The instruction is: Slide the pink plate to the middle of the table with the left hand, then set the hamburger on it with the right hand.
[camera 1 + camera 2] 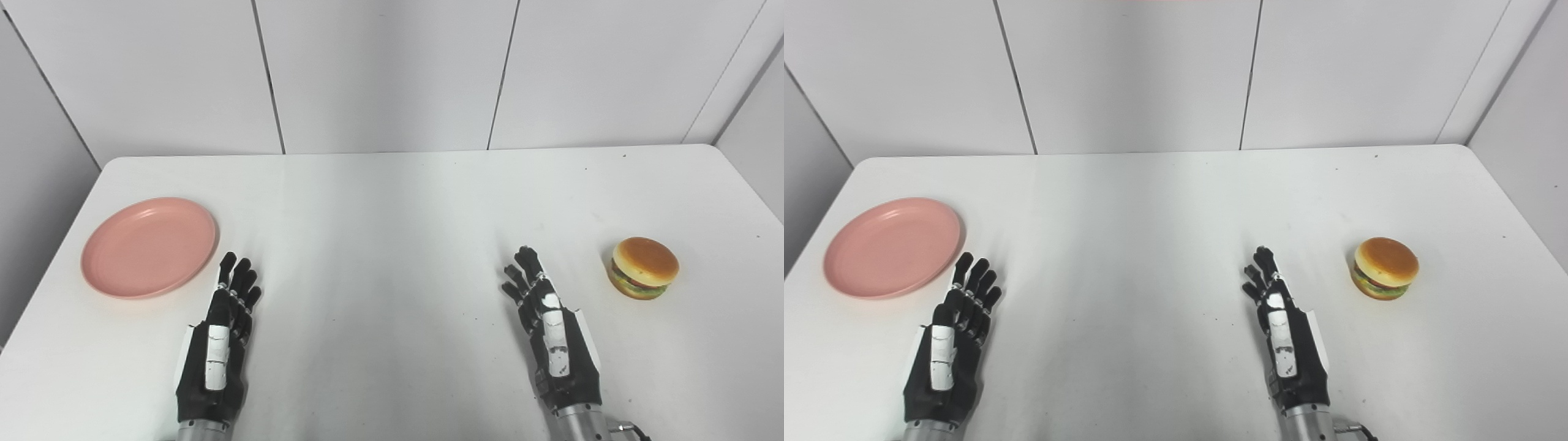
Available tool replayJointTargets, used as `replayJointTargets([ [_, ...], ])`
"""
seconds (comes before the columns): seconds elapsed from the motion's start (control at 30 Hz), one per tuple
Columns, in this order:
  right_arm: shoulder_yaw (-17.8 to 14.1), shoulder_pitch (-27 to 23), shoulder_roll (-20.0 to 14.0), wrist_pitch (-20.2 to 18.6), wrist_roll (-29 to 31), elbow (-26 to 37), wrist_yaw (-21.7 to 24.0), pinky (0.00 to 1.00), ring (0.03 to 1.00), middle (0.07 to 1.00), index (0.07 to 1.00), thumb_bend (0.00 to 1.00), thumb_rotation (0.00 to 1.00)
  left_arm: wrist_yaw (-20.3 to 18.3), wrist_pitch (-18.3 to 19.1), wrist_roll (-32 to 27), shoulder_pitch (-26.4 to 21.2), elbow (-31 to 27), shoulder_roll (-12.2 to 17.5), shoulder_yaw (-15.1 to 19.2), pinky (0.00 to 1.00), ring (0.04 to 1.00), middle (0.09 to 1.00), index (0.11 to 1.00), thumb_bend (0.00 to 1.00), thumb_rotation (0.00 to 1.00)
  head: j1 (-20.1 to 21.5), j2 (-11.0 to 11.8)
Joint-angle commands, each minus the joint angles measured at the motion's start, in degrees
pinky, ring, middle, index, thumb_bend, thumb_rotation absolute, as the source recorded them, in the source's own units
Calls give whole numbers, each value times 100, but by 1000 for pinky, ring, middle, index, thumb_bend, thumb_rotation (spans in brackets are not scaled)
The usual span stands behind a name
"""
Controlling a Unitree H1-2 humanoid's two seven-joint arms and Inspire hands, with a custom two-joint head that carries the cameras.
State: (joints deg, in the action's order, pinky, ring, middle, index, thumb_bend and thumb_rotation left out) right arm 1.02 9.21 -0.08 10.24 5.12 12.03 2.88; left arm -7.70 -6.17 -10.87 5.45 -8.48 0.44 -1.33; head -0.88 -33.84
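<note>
A pink plate [149,246] lies flat at the left side of the white table [392,202]. My left hand [220,343] rests near the front edge, just right of and nearer than the plate, open, its fingers stretched forward and holding nothing; its fingertips stop a little short of the plate's rim. A toy hamburger [643,267] with a tan bun stands upright at the right side. My right hand [551,334] is open too, fingers straight, a hand's width to the left of the hamburger and apart from it.
White wall panels [386,73] rise right behind the table's far edge. The table's rounded corners and side edges show at left and right, close to the plate and the hamburger.
</note>
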Motion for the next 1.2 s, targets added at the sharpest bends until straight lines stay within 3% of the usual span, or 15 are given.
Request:
replayJointTargets([
  [0.0, -1, 332, -98, 365, -25, -29, 81, 961, 951, 965, 958, 884, 1000, -38, -99, -34, 30, 32, -13, -10, 1000, 1000, 1000, 1000, 857, 907, 15, -6],
  [0.9, -61, 359, -26, 20, -84, 98, -30, 956, 949, 963, 943, 829, 1000, -328, -247, -182, -16, 107, 86, -77, 999, 1000, 1000, 1000, 905, 884, 17, -20],
  [1.07, -77, 374, -19, -95, -89, 117, -64, 970, 959, 968, 942, 815, 1000, -303, -242, -94, 5, 116, 55, -104, 989, 997, 1000, 1000, 916, 885, -123, 72],
  [1.17, -106, 360, -80, -40, 14, 17, -1, 987, 969, 972, 949, 798, 1000, -310, -332, -8, 12, 197, 25, -161, 992, 997, 1000, 1000, 908, 898, -452, 245],
])
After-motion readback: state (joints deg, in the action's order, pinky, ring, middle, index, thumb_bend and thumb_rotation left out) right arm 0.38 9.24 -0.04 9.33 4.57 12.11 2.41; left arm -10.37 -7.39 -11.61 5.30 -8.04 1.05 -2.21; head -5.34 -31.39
